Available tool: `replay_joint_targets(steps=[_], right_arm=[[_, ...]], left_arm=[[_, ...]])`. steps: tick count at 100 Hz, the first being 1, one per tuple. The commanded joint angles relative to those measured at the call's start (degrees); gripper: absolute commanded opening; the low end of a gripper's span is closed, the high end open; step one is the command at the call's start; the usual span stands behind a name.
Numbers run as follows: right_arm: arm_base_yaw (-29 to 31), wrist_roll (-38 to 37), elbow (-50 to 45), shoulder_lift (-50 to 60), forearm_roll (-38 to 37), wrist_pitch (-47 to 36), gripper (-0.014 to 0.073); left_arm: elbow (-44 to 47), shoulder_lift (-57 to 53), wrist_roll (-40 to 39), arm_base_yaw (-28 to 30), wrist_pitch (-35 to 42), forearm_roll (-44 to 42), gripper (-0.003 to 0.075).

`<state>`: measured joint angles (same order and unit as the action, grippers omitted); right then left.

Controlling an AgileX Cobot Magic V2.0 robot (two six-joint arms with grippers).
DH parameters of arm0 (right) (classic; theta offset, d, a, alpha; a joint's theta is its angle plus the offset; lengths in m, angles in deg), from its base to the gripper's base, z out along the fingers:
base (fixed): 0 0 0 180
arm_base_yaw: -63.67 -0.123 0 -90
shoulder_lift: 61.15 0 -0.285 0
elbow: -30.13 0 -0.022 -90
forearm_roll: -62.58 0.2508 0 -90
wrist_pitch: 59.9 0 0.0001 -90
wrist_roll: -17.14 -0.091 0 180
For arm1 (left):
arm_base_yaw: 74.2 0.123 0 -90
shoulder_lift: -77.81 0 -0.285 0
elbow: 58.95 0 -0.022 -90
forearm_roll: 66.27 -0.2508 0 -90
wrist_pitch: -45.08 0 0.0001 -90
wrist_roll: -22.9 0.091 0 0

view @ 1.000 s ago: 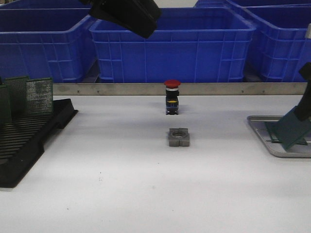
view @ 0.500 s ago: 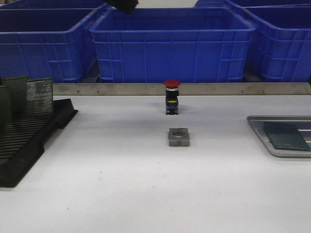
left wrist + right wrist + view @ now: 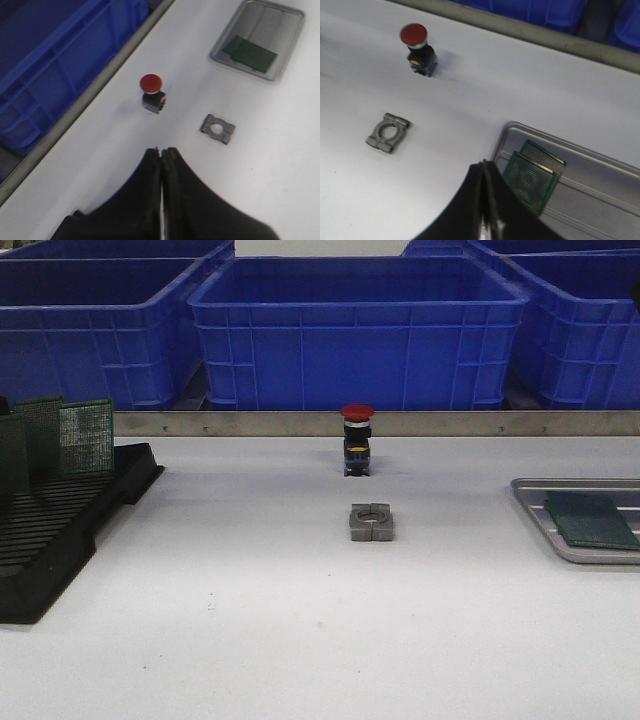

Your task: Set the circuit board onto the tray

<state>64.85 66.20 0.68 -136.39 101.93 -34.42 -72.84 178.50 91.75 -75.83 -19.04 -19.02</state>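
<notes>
Blue bins line the back of the white bench. A black rack holds upright boards at the left. On the right, the tray carries the circuit board lying flat. Between them sit a red button and a grey bracket. The left claw and the right claw are both pressed together, holding nothing.

No readable text, labels, brands or numbers on any object in view.
</notes>
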Motion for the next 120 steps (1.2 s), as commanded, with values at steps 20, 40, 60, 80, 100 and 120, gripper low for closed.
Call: replay_joint_targets(steps=[20, 40, 60, 80, 100, 120], right_arm=[[-8.94, 0.71, -8.57, 13.18, 3.76, -16.02, -0.0113], [-10.06, 0.71, -15.46, 21.91, 3.81, -19.53, -0.0113], [-10.06, 0.71, -21.87, 33.40, 3.81, -20.84, -0.0113], [-10.06, 0.71, -28.52, 45.17, 3.88, -20.73, -0.0113], [-10.06, 0.71, -32.75, 55.58, 3.88, -17.09, -0.0113], [-10.06, 0.71, -33.07, 57.83, 3.88, -13.49, -0.0113]], left_arm=[[17.04, -17.71, -2.77, 1.92, 24.35, 5.38, -0.0020], [34.44, -32.05, -2.67, -0.03, 42.68, 11.09, -0.0020], [48.25, -44.94, -2.67, -1.25, 47.65, 11.26, -0.0020], [60.36, -59.09, -2.58, -1.25, 50.53, 13.62, -0.0020], [68.56, -72.19, -2.58, -1.25, 50.30, 13.62, -0.0020], [72.98, -80.36, -2.58, -1.25, 50.02, 13.62, -0.0020]])
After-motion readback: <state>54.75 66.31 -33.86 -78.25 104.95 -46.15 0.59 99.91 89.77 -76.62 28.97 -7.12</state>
